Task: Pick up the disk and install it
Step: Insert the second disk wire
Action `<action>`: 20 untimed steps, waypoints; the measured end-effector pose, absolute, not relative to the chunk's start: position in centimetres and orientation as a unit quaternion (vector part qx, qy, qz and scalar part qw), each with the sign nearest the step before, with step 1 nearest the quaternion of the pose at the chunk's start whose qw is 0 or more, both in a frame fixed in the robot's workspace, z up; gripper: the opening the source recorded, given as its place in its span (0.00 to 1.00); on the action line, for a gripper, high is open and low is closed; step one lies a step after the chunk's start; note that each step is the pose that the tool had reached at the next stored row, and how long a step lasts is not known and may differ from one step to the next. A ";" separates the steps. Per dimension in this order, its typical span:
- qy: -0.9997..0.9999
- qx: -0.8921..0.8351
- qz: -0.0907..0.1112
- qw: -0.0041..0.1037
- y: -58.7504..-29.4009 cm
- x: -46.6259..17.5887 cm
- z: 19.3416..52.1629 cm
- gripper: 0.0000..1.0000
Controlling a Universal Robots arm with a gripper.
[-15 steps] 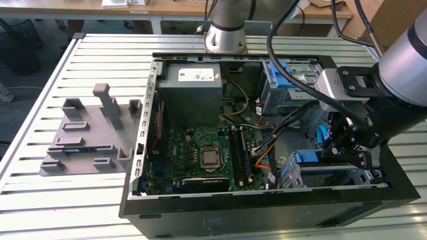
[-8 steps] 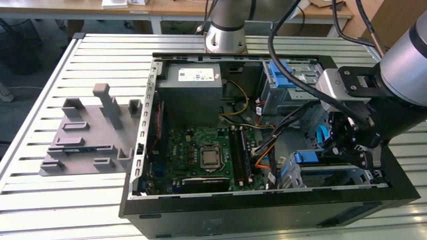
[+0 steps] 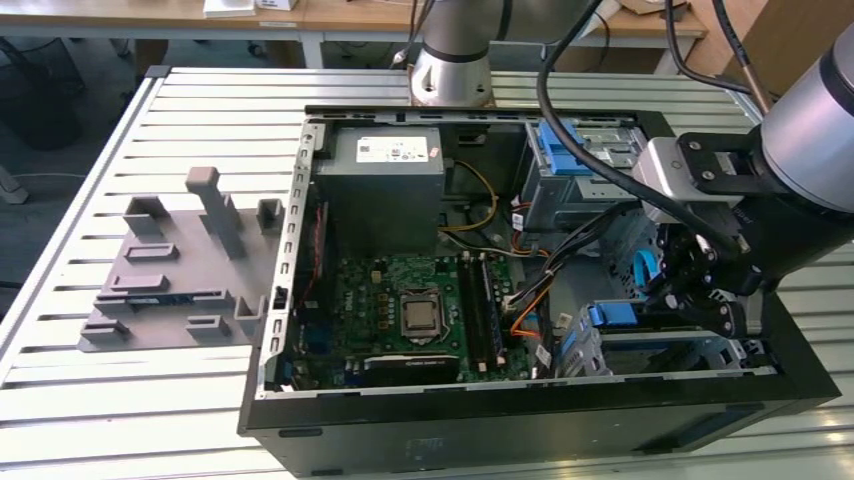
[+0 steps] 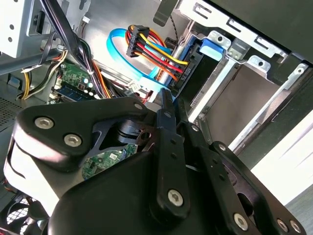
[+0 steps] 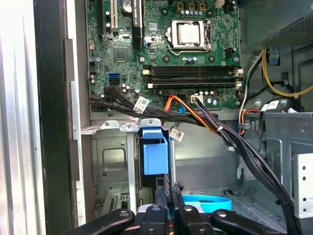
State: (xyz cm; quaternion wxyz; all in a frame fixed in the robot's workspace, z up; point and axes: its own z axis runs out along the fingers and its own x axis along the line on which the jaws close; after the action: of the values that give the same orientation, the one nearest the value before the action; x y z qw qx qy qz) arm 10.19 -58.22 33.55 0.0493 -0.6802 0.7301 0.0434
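The disk (image 5: 155, 152) stands on edge in the metal bay (image 5: 110, 161) at the case's lower corner, on the exterior view's right. Its blue bracket tab (image 3: 615, 315) faces up, and in the second wrist view its dark edge (image 4: 190, 68) and blue tab sit inside the silver bay frame. My gripper (image 3: 701, 295) hangs just over that bay. Its black fingertips (image 5: 168, 188) are pressed close together right beside the tab, and the disk's dark edge is held between them (image 4: 169, 100). The disk's label side is hidden.
A blue data cable (image 4: 128, 61) and a red-yellow-black power plug (image 4: 138, 45) lie loose next to the bay. The motherboard (image 3: 414, 305), grey power supply box (image 3: 387, 175) and blue-latched drive cage (image 3: 581, 150) occupy the case. A grey fixture plate (image 3: 174, 275) lies on the slatted table.
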 end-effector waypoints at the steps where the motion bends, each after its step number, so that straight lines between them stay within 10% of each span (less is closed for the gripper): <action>1: 0.730 -0.680 0.043 0.049 -58.2 10.2 33.6 0.16; 20: 0.730 -0.680 0.043 0.049 -58.2 10.2 33.0 0.16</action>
State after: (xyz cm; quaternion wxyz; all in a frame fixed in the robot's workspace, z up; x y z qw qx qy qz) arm 10.19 -58.25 32.96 0.0492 -0.6802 0.7301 0.0432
